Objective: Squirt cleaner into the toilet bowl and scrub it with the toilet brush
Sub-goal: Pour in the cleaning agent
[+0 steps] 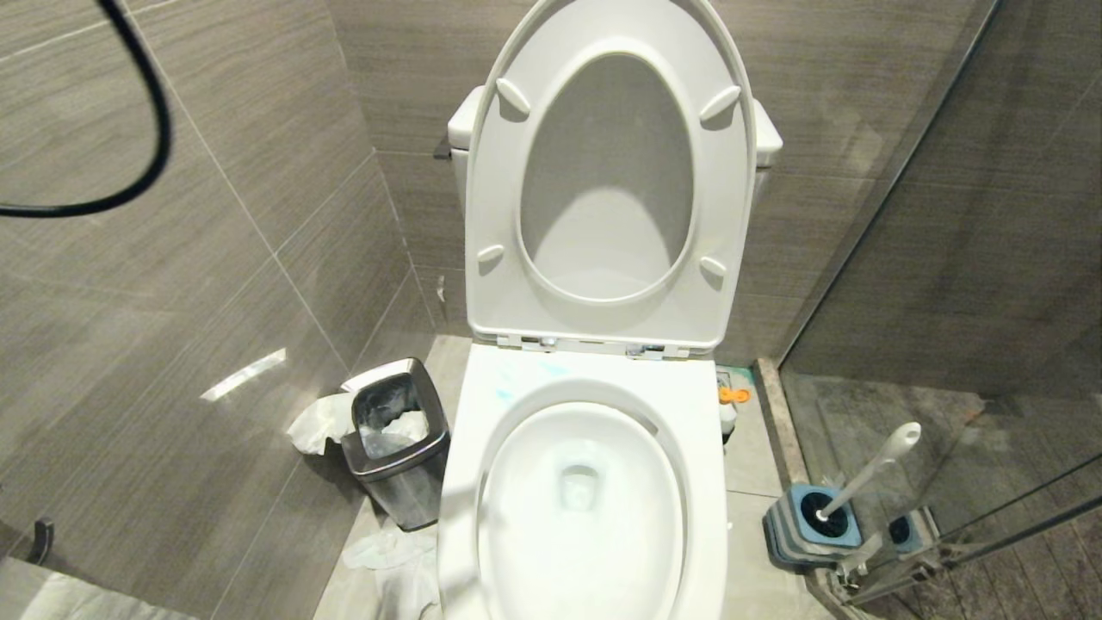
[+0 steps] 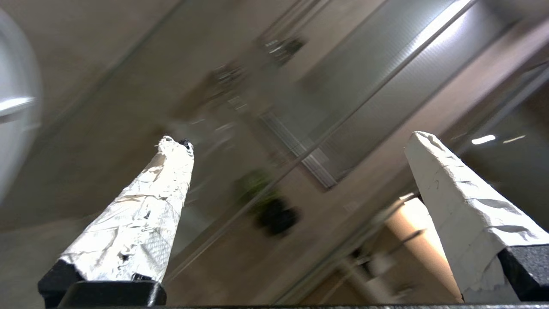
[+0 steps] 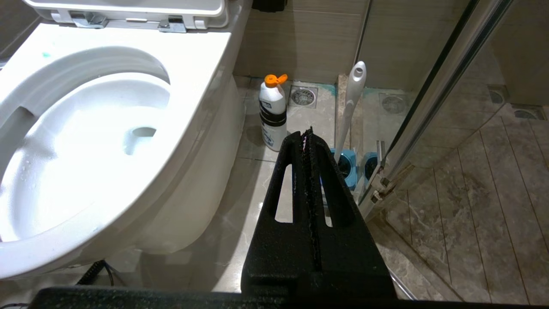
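Right claw [image 3: 306, 133], nearest your right wrist camera, is pressed fully shut on nothing, hanging low beside the toilet bowl [image 3: 206, 56]. Your left claw [image 2: 296, 141] is spread wide and empty, its taped fingers [image 2: 146, 214] aimed at blurred walls and glass, not at the bowl; it does not show in the head view.

Blue cleaner [image 1: 504, 394] smears the bowl's rim near the hinges, so I judge the squirting done or at least begun. A white bottle [image 3: 273, 111] with an orange cap stands on the floor right of the bowl, against the back wall; it may be the cleaner's, though you cannot confirm that.

Scrubbing is all still ahead of you. Your brush [image 1: 869, 469] sits head-down in its holder [image 1: 809, 525], right of the bowl by the glass door [image 1: 964, 284], handle leaning free. A bin [image 1: 396, 439] stands left of the bowl.
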Controlling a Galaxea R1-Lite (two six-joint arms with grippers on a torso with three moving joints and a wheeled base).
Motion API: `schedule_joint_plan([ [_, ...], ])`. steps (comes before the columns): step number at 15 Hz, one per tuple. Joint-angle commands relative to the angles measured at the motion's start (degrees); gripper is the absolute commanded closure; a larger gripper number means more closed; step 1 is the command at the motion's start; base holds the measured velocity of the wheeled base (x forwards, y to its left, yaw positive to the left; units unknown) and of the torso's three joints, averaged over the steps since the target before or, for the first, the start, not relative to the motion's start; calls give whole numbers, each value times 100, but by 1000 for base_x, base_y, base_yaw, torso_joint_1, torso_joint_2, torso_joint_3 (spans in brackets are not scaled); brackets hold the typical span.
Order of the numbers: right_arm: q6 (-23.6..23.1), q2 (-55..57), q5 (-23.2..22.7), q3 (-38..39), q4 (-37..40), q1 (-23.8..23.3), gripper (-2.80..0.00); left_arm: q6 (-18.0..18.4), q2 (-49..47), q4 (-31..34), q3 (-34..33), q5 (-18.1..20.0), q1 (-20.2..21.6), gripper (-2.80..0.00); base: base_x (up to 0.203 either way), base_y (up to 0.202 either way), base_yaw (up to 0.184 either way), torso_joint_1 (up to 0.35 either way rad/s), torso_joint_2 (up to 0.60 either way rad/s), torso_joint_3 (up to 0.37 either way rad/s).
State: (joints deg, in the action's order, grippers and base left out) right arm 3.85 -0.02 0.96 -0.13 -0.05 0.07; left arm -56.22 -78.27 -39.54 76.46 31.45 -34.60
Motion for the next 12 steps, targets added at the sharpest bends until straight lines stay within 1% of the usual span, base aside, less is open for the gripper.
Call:
schedule_joint_plan([
  [1, 1, 2, 0, -3, -4, 1, 0, 1981, 1367, 2774, -67, -199, -111, -280, 0, 0, 0, 0, 0, 0],
  [3, 1, 2, 0, 4, -4, 1, 0, 3492, 1678, 4415, 222, -556, -18, -280, 0, 0, 0, 0, 0, 0],
  [4, 1, 2, -5, 0, -4, 1, 0, 4134, 1772, 5000, 402, -875, 76, -280, 0, 0, 0, 0, 0, 0],
  [5, 1, 2, 0, -4, -4, 1, 0, 4650, 1879, 5387, 495, -1354, 132, -280, 0, 0, 0, 0, 0, 0],
  [6, 1, 2, 0, -4, -4, 1, 0, 4866, 1945, 5548, 502, -1832, 175, -280, 0, 0, 0, 0, 0, 0],
  [8, 1, 2, 0, 3, -4, 1, 0, 4959, 2034, 5652, 431, -2622, 205, -280, 0, 0, 0, 0, 0, 0],
  [9, 1, 2, 0, -4, -4, 1, 0, 5000, 2118, 5723, 327, -2922, 214, -280, 0, 0, 0, 0, 0, 0],
  [10, 1, 2, 0, 5, -4, 1, 0, 5086, 2204, 5877, 255, -3128, 247, -280, 0, 0, 0, 0, 0, 0],
  [12, 1, 2, 0, -2, -4, 1, 0, 5724, 2375, 6404, 222, -3377, 400, -280, 0, 0, 0, 0, 0, 0],
])
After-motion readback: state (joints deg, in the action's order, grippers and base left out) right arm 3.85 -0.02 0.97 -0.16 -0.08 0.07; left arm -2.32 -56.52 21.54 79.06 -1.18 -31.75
